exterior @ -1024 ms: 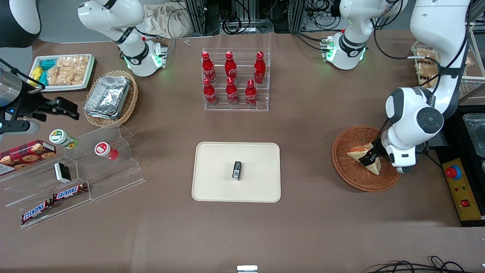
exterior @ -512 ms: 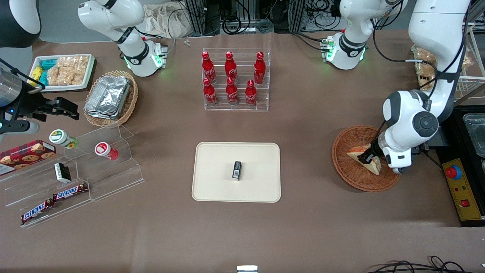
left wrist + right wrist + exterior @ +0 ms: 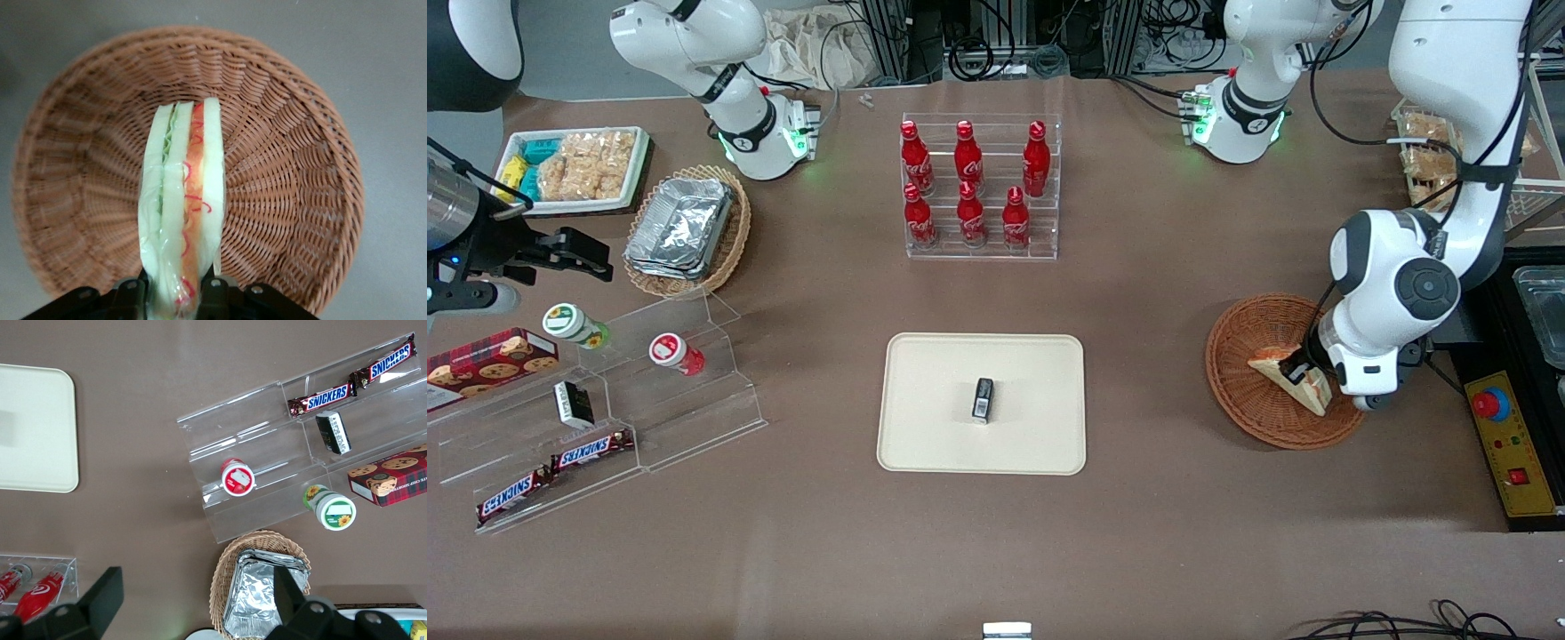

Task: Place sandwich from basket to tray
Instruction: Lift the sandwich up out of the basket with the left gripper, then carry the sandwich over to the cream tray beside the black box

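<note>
The sandwich point(image 3: 1285, 374) is a wrapped wedge of white bread with red and green filling, standing on edge in the round reddish-brown wicker basket point(image 3: 1245, 400) toward the working arm's end of the table. My left gripper point(image 3: 1303, 372) is shut on the sandwich. In the left wrist view the two black fingers point(image 3: 215, 293) pinch the sandwich point(image 3: 183, 213) at its wide end, over the basket's weave point(image 3: 293, 180). The cream tray point(image 3: 934, 444) lies mid-table with a small black box point(image 3: 983, 398) on it.
An acrylic rack of red cola bottles point(image 3: 978, 191) stands farther from the front camera than the tray. Toward the parked arm's end are an acrylic snack stand point(image 3: 605, 418), a tan oval basket with foil trays point(image 3: 685, 229) and a white snack tray point(image 3: 574, 169). A control box with a red button point(image 3: 1507, 436) sits beside the basket.
The gripper has closed on the sandwich in the basket; the wrist shifted slightly.
</note>
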You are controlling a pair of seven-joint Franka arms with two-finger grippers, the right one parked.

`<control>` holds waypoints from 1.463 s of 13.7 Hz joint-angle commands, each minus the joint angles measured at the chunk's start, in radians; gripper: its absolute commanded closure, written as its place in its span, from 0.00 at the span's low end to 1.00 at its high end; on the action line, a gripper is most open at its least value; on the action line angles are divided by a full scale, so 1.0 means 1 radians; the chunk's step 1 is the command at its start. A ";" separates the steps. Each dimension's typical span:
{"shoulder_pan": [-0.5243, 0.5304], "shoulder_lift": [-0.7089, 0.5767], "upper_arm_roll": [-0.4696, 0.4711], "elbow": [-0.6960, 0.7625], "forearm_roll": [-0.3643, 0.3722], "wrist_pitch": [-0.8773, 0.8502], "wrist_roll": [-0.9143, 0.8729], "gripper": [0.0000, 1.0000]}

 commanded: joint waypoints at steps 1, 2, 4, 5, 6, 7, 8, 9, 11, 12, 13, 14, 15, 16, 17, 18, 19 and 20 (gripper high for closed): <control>-0.006 -0.066 -0.015 0.166 0.019 -0.288 0.096 1.00; -0.008 -0.062 -0.021 0.263 0.018 -0.406 0.133 1.00; -0.008 -0.057 -0.048 0.432 0.013 -0.597 0.278 1.00; -0.008 -0.057 -0.068 0.498 0.011 -0.663 0.323 1.00; -0.008 -0.057 -0.100 0.552 0.010 -0.707 0.337 1.00; -0.008 -0.052 -0.139 0.592 0.008 -0.734 0.339 1.00; -0.009 -0.046 -0.186 0.613 0.005 -0.743 0.351 1.00; -0.009 -0.022 -0.241 0.629 0.005 -0.742 0.375 1.00; -0.014 0.061 -0.336 0.662 0.005 -0.726 0.369 1.00; -0.035 0.122 -0.364 0.692 0.010 -0.720 0.366 1.00; -0.069 0.183 -0.364 0.719 0.010 -0.708 0.362 1.00; -0.101 0.248 -0.364 0.745 0.013 -0.665 0.339 1.00; -0.127 0.301 -0.364 0.756 0.018 -0.606 0.299 1.00; -0.159 0.343 -0.361 0.756 0.021 -0.538 0.265 1.00; -0.188 0.383 -0.360 0.756 0.037 -0.481 0.250 1.00; -0.214 0.420 -0.360 0.756 0.065 -0.438 0.247 1.00; -0.234 0.450 -0.360 0.756 0.088 -0.400 0.239 1.00; -0.248 0.478 -0.360 0.756 0.106 -0.361 0.222 1.00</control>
